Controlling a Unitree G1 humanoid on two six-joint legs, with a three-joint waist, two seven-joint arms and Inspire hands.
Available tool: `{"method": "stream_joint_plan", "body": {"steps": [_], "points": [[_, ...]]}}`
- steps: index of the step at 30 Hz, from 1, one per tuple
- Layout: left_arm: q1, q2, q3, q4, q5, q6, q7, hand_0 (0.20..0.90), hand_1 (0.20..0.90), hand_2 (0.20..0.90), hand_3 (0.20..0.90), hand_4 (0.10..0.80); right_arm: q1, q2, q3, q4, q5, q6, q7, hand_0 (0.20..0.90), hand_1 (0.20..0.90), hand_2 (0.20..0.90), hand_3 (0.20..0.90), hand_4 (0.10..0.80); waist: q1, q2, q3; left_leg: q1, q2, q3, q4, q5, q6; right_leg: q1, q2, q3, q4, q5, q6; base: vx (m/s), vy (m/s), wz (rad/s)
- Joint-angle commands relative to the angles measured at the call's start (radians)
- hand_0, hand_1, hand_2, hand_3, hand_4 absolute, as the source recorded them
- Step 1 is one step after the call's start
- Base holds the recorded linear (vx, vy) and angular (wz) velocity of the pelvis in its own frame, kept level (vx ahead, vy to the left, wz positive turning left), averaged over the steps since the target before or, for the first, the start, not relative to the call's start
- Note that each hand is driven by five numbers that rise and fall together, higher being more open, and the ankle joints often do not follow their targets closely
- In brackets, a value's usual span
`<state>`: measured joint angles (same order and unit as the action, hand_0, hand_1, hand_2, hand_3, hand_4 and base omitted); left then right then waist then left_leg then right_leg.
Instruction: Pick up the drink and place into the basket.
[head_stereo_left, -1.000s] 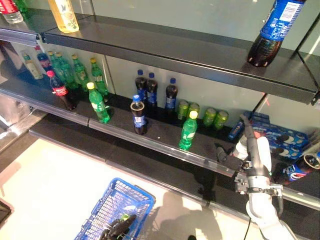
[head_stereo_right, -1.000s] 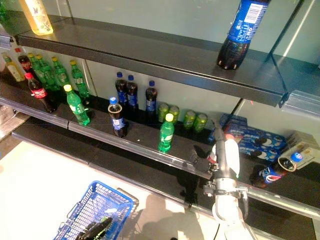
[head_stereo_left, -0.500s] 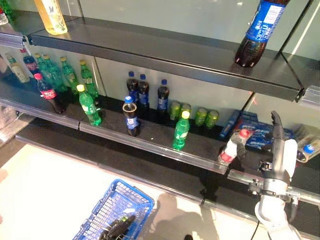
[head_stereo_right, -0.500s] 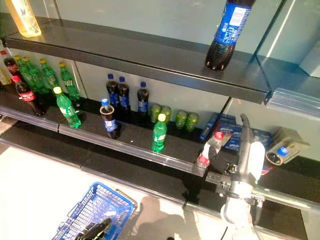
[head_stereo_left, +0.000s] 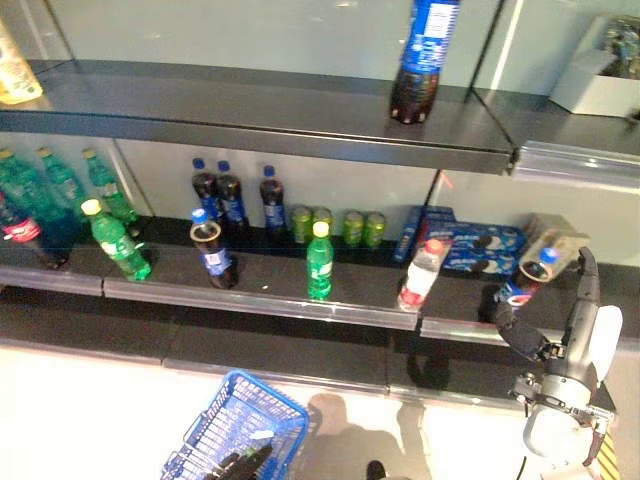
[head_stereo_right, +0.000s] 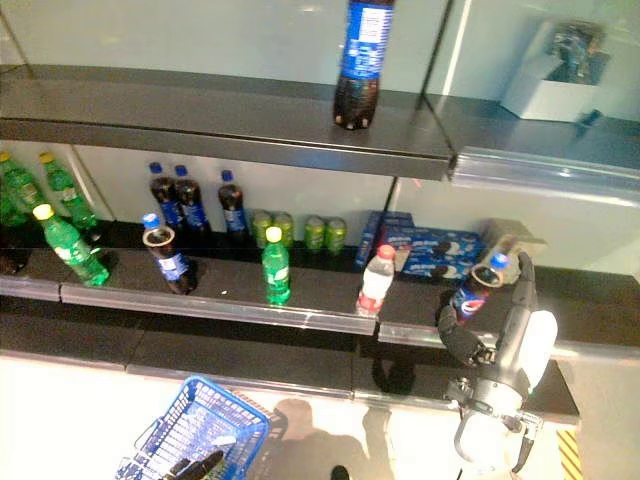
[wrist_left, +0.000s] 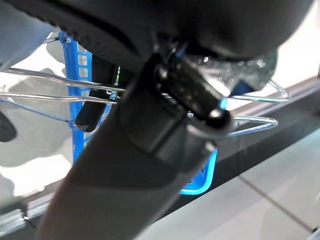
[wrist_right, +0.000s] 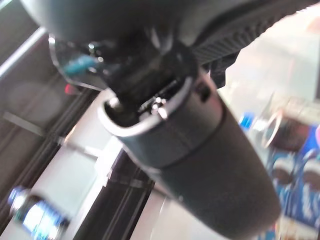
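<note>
The robot's right hand (head_stereo_left: 520, 335) reached over the front rail of the middle shelf (head_stereo_left: 260, 300) at the right of the scene. Its dark fingers (head_stereo_right: 452, 335) curved up just beside a dark cola bottle with a blue label and blue cap (head_stereo_left: 528, 278), which stood tilted at the right end of that shelf. The fingers were spread; whether they touched the bottle could not be told, and the right wrist view was too close to show them.

On the middle shelf, left of that bottle, stood one clear bottle with a red cap (head_stereo_left: 420, 273), leaning slightly. Further left was one green bottle with a yellow cap (head_stereo_left: 319, 261), then one dark cola bottle near the front edge (head_stereo_left: 212, 256). Three dark cola bottles with blue caps (head_stereo_left: 232, 194) stood in a row at the back, and four small green cans (head_stereo_left: 334, 224) stood right of them. Blue cartons (head_stereo_left: 462, 247) lay at the back right. More green bottles (head_stereo_left: 110, 235) stood at the far left. One large dark cola bottle (head_stereo_left: 419, 55) stood on the upper shelf (head_stereo_left: 250, 115).

The blue wire basket (head_stereo_left: 240, 435) hung low at the near left, and the left hand (head_stereo_left: 238, 464) was curled round its handles.
</note>
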<state>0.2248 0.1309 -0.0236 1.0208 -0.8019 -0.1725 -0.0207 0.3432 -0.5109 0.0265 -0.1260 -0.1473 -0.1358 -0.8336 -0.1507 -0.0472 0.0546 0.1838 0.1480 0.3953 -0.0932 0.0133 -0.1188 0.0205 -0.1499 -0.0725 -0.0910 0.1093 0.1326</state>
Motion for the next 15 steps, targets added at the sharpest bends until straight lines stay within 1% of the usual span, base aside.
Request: {"method": "stream_joint_plan", "body": {"steps": [1, 8, 9, 15], "points": [[-0.066, 0.049, 0.013, -0.053, 0.023, -0.083, -0.081, 0.300, 0.300, 0.300, 0.200, 0.100, -0.053, -0.031, -0.113, -0.072, 0.009, -0.098, -0.072, 0.900, 0.900, 0.900, 0.900, 0.800, -0.026, 0.020, 0.020, 0.006, -0.012, -0.018, 0.023, -0.063, 0.086, 0.008, -0.060, -0.002, 0.079, -0.048, 0.053, 0.005, -0.039, -0.41], [-0.057, 0.042, -0.015, -0.064, 0.029, -0.079, -0.075, 0.300, 0.300, 0.300, 0.200, 0.100, -0.053, -0.028, -0.126, -0.064, 0.060, -0.120, -0.057, 0.900, 0.900, 0.900, 0.900, 0.800, -0.054, 0.029, 0.023, 0.013, -0.016, 0.002, 0.037, -0.081, 0.090, -0.003, -0.052, 0.046, 0.071, -0.041, 0.051, -0.002, -0.059, -0.33], [-0.052, 0.040, -0.023, -0.064, 0.033, -0.078, -0.072, 0.300, 0.300, 0.300, 0.200, 0.100, -0.061, -0.024, -0.125, -0.065, 0.088, -0.137, -0.045, 0.900, 0.900, 0.900, 0.900, 0.800, -0.059, 0.032, 0.025, 0.015, -0.016, 0.004, 0.038, -0.084, 0.090, -0.005, -0.051, 0.056, 0.066, -0.038, 0.050, 0.009, -0.090, -0.38], [-0.049, 0.039, -0.042, -0.068, 0.039, -0.081, -0.062, 0.300, 0.300, 0.300, 0.200, 0.100, -0.108, -0.023, -0.103, -0.073, 0.146, -0.150, 0.008, 0.900, 0.900, 0.900, 0.900, 0.800, -0.065, 0.043, 0.039, 0.008, -0.014, 0.008, 0.054, -0.096, 0.090, -0.034, -0.052, 0.070, 0.072, -0.033, 0.050, -0.007, -0.082, -0.16]]}}
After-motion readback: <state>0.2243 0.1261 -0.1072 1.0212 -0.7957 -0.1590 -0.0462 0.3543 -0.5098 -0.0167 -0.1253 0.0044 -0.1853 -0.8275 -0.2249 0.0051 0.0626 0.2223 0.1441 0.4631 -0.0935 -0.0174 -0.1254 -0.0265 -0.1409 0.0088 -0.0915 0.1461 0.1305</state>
